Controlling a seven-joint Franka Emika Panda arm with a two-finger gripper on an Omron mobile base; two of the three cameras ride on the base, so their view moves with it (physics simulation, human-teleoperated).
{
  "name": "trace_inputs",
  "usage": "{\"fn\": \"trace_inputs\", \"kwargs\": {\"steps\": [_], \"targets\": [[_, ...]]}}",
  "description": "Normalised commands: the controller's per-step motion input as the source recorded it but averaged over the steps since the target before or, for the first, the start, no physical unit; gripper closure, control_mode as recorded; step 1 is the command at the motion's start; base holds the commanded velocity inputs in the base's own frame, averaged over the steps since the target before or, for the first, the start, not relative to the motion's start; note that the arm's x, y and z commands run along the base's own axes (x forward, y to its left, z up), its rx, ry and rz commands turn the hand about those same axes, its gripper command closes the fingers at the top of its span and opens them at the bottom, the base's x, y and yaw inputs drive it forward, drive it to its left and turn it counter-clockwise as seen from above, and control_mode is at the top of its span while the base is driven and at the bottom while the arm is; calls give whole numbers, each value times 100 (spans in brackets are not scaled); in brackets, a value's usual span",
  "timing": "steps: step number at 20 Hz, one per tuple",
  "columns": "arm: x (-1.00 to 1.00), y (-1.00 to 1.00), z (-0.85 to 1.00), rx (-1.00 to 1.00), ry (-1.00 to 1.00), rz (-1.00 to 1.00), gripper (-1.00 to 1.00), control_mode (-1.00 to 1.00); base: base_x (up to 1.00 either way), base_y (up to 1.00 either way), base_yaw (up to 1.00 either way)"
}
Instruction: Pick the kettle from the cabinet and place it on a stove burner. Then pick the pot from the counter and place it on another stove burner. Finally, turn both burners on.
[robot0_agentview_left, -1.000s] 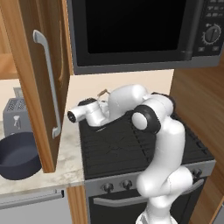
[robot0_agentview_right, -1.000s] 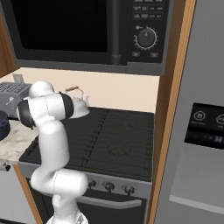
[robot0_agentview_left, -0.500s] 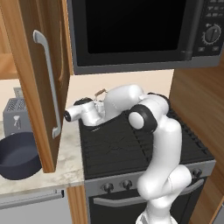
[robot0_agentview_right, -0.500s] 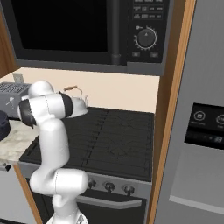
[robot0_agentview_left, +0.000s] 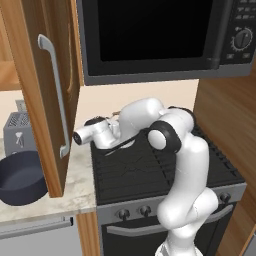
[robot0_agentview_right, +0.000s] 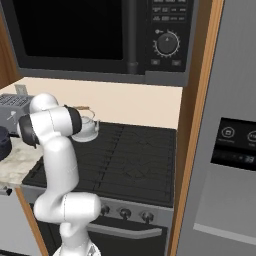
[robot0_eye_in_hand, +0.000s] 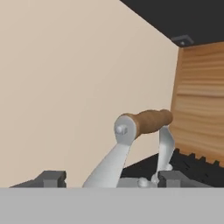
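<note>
My tool (robot0_eye_in_hand: 109, 178) stands with its jaws wide, one dark fingertip (robot0_eye_in_hand: 51, 178) to each side of the kettle (robot0_agentview_right: 86, 128), gripping nothing. In the hand view the kettle's brown wooden handle bar (robot0_eye_in_hand: 146, 122) lies just ahead of the tool, between the tips but touching neither as far as I can tell; the two flat metal handle arms drop from the bar down toward the tool. The kettle sits on the back left stove burner (robot0_agentview_left: 129, 162), just ahead of my tool, and the arm hides most of its body in the left base view. Beyond the tool is the plain beige wall, with wood panelling to one side of it. The pot (robot0_agentview_left: 21, 177) rests on the surface (robot0_agentview_left: 75, 187), well apart from the tool on the far side of the open cabinet door (robot0_agentview_left: 47, 85), with the toaster (robot0_agentview_left: 19, 130) behind it. The microwave (robot0_agentview_left: 165, 37) hangs above the range.
</note>
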Motion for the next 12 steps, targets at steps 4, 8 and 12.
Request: {"fn": "trace_inputs", "kwargs": {"steps": [4, 8, 12], "targets": [[-4, -4, -6, 0, -2, 0, -100, -100, 0, 0, 0], [-5, 0, -7, 0, -2, 0, -100, -100, 0, 0, 0], [-15, 7, 0, 0, -3, 0, -100, -100, 0, 0, 0]]}}
